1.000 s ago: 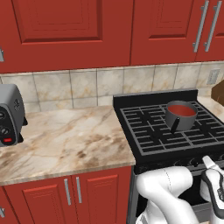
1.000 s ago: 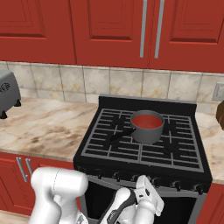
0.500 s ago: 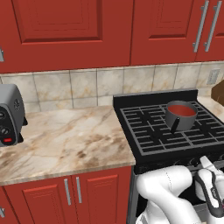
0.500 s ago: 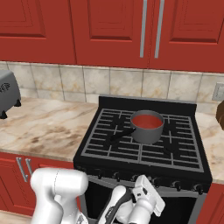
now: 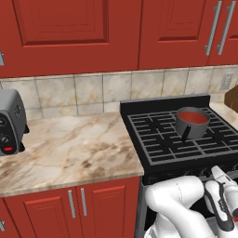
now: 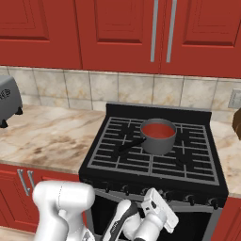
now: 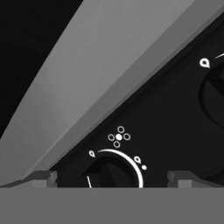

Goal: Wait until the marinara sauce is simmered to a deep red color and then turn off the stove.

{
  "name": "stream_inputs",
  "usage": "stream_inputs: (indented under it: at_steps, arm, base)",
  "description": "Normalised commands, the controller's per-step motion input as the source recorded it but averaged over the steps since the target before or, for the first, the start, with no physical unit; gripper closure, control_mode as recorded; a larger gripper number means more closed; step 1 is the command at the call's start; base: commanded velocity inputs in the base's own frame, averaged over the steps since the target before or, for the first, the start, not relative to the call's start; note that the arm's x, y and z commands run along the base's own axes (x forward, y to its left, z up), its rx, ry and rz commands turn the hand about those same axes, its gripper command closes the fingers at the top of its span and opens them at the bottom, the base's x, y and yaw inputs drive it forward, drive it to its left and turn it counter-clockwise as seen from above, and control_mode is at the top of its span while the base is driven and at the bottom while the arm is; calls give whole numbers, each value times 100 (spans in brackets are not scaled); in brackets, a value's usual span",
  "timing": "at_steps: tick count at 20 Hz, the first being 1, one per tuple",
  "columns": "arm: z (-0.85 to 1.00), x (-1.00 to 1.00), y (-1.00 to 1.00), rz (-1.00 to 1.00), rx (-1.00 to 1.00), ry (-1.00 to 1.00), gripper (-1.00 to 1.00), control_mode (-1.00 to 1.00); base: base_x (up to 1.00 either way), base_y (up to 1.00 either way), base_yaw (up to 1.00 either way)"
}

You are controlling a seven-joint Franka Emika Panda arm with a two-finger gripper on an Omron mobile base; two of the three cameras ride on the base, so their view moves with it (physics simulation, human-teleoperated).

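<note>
the stove stands to the right of the marble counter, its raised black back panel against the tiled wall and its row of knobs along the front edge, facing the robot. at the middle of the stove top sits the small grey saucepan, upright, with the marinara sauce lying in it as a flat red disc. the pan's dark handle gives it its long axis: it runs out level from the pan's wall toward the front left of the stove, over the grates. the gripper hangs low in front of the stove, just below the knob row; in the hand view its two dark fingertips stand far apart, one at each side of a round black knob, so the claw is spread wide and grips nothing. whether a tip touches the knob i cannot tell. around that knob run a white arc and two small drop-shaped marks, and above it a little ring of four hollow circles around one filled dot. part of a second knob shows at the right edge with another drop mark beside it. no words can be read there. a grey toaster with dark knobs stands at the far left of the counter, well apart from the stove.
</note>
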Motion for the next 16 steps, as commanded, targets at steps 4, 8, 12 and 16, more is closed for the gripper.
stream_inputs:
  at_steps: [4,8,12,16]
  arm:
    - [-29,0,-13,-1,-9,-5,-100,-100]
    - [-33,0,-17,0,-6,-9,-100,-100]
    - [-38,0,-17,0,-4,-12,-100,-100]
    - [-38,0,-26,0,0,-9,-100,-100]
  base:
    - [0,0,0]
    - [0,0,0]
    - [0,0,0]
    - [0,0,0]
